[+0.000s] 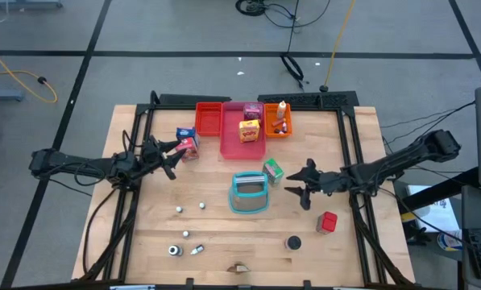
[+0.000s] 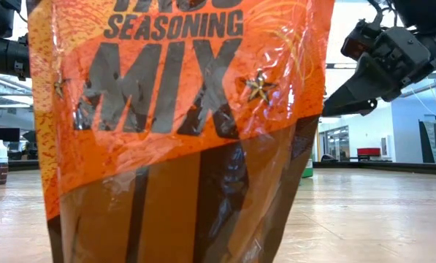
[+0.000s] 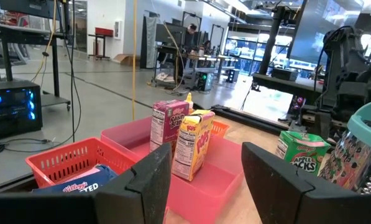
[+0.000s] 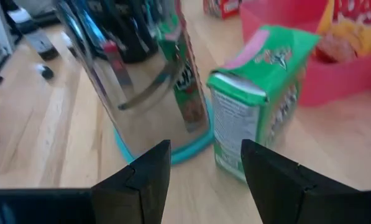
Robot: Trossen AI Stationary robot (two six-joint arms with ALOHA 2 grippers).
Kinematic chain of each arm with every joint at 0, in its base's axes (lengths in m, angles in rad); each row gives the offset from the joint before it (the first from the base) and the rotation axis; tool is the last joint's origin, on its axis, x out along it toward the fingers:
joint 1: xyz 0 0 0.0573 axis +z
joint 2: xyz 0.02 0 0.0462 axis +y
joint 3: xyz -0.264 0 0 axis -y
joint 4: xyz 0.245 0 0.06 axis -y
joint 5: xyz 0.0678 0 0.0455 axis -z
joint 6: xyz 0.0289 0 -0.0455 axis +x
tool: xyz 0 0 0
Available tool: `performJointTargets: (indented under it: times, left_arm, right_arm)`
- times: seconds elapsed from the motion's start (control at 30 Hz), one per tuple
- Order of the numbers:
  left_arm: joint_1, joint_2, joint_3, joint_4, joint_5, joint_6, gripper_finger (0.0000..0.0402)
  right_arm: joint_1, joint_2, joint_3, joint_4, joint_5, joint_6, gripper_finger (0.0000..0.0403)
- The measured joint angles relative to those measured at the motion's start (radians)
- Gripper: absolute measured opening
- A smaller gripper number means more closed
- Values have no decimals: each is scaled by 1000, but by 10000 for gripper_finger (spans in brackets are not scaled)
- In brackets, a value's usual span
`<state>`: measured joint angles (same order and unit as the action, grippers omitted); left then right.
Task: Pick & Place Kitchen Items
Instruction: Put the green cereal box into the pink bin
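Note:
My left gripper [image 1: 172, 158] hangs open above the table's left part, just left of a blue carton and a red carton [image 1: 188, 143] that stand on the wood. Beyond its fingers, the left wrist view shows a yellow carton [image 3: 191, 143] and a maroon carton [image 3: 166, 124] standing in the pink tray [image 3: 222, 180]. My right gripper [image 1: 298, 184] is open at the right, tipped slightly down toward a green carton [image 4: 260, 93]. That carton stands on its base beside a teal-based metal grater [image 4: 135, 74], just ahead of the fingers and untouched. A whitish bottle [image 1: 282, 115] stands in the orange tray.
Red [image 1: 209, 118], pink [image 1: 232, 141] and orange [image 1: 277, 129] trays line the far edge. A red cube [image 1: 327, 222], two small balls [image 1: 189, 208], caps [image 1: 184, 250] and a dark disc [image 1: 293, 242] lie toward the near edge. An orange seasoning packet [image 2: 174, 124] fills the low view.

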<state>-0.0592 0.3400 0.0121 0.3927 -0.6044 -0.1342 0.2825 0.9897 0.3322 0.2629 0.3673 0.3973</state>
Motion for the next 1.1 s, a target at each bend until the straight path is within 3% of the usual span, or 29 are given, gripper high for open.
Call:
performJointTargets:
  times: [0.33, 1.1]
  left_arm:
    - [0, 0, 0, 0, 0, 3, 198]
    - [0, 0, 0, -1, 0, 8, 198]
  right_arm:
    - [-2, 65, -58, 165, 128, -67, 188]
    - [-59, 270, -58, 426, 182, -156, 181]
